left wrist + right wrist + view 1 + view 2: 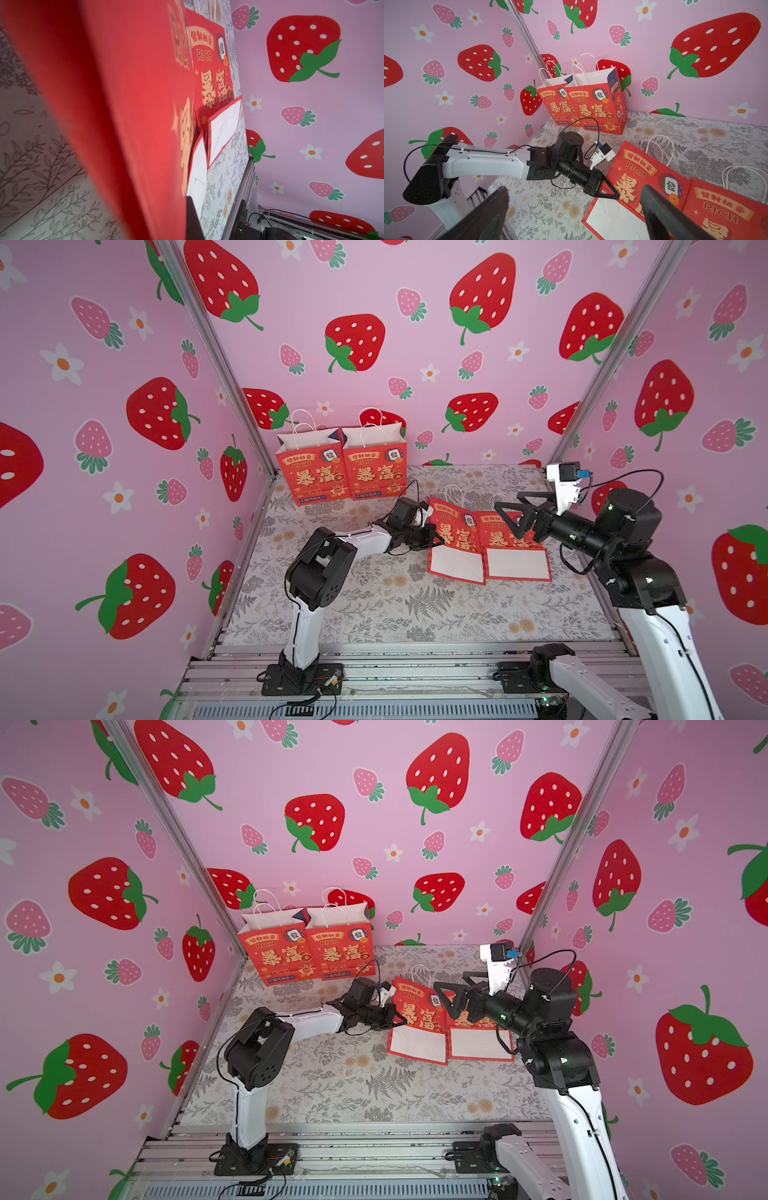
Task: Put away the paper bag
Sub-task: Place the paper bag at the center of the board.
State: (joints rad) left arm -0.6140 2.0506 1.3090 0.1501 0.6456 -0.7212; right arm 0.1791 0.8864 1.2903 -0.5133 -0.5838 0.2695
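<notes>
bag (455, 533) is lying with its edge pinched in the left gripper (435, 541), right gripper (507, 502) hovering nearby, jaws spread.

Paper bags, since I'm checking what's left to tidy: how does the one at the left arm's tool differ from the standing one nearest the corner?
The gripped bag is folded flat, white base flap showing; the corner bag stands opened out and upright. The left tool is shut on the gripped bag's edge; no tool touches the corner bag. Both share the red print and white cord handles.
</notes>
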